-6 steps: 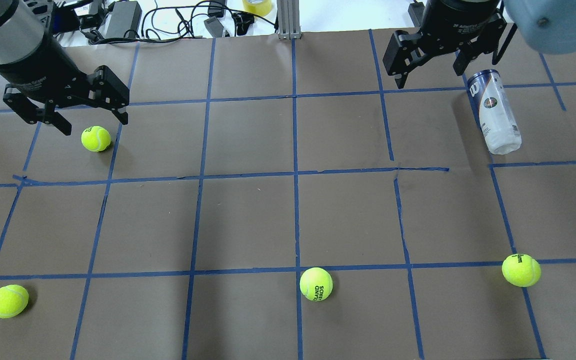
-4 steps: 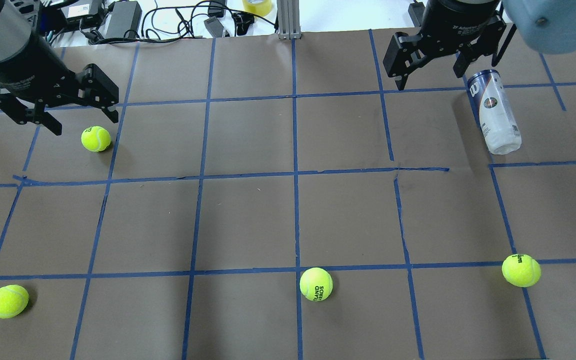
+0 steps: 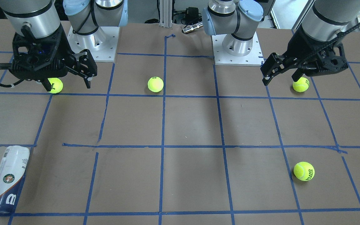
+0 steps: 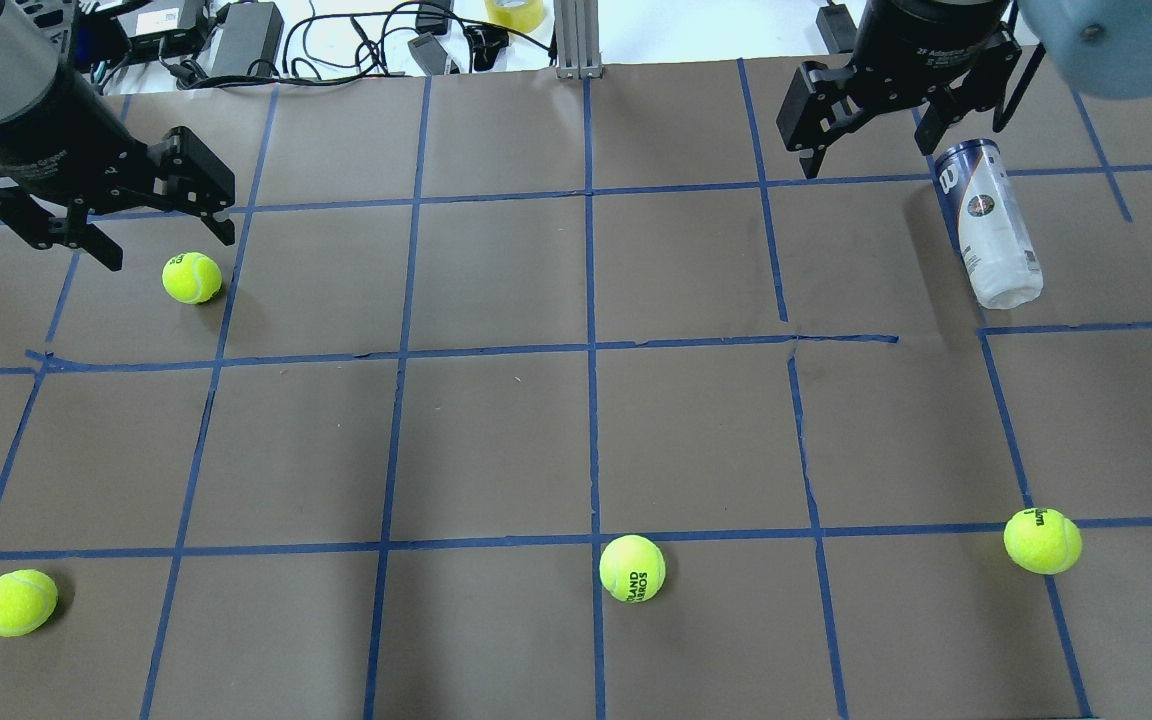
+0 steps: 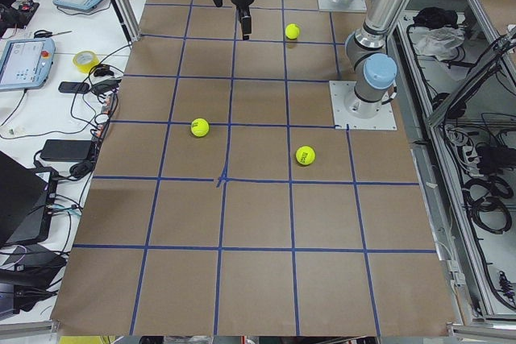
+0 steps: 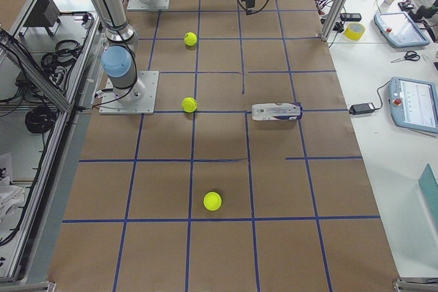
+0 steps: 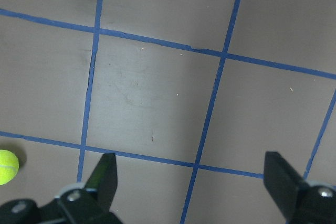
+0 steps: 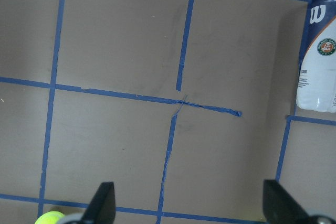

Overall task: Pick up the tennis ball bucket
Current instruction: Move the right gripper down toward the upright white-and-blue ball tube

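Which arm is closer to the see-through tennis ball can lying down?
Right. The right end effector, open, hovers nearer the clear-plastic, white-labelled tennis ball can; the left end effector is far off.

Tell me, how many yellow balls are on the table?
5 balls, 4 seen from overhead: one far left, one near left, one near middle, one near right. The tennis ball bucket could hide more.

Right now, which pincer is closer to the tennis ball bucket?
Right. The right pincer hovers above the table near the tennis ball bucket; the left pincer is far across it.

Overhead vs front cams opposed, share table (image 4: 496, 440)
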`<control>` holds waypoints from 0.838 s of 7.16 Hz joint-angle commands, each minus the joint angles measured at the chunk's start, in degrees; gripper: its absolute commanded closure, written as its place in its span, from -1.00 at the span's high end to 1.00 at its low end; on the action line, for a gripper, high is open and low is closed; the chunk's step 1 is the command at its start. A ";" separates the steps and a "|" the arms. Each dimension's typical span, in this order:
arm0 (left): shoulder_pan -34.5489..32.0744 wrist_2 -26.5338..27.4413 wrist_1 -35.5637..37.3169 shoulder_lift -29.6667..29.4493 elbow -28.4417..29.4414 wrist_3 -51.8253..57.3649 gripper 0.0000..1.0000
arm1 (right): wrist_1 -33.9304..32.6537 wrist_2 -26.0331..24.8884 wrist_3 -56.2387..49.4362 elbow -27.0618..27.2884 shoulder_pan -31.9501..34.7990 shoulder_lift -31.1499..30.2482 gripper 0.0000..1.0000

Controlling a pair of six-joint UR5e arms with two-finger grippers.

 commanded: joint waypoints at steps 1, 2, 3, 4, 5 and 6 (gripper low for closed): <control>-0.94 0.01 -0.39 0.79 0.15 0.09 1.00 | 0.31 -0.28 -0.28 0.03 -3.96 -0.30 1.00; -1.99 0.01 -0.65 1.31 0.15 0.17 1.00 | 0.66 -0.10 -0.45 0.12 -7.20 0.13 1.00; -3.04 1.06 -0.66 1.40 0.06 0.18 1.00 | 0.66 -0.19 -0.80 0.12 -10.37 0.92 1.00; -4.19 3.33 -0.66 1.32 -0.02 0.26 1.00 | 0.66 -0.45 -3.07 0.12 -12.92 3.54 1.00; -4.63 3.27 -0.66 1.32 -0.02 0.26 1.00 | -1.43 -1.93 -5.79 0.03 -15.21 6.35 1.00; -4.72 3.18 -0.66 1.75 -0.02 0.18 1.00 | -5.19 -2.12 -8.08 0.12 -16.97 10.03 1.00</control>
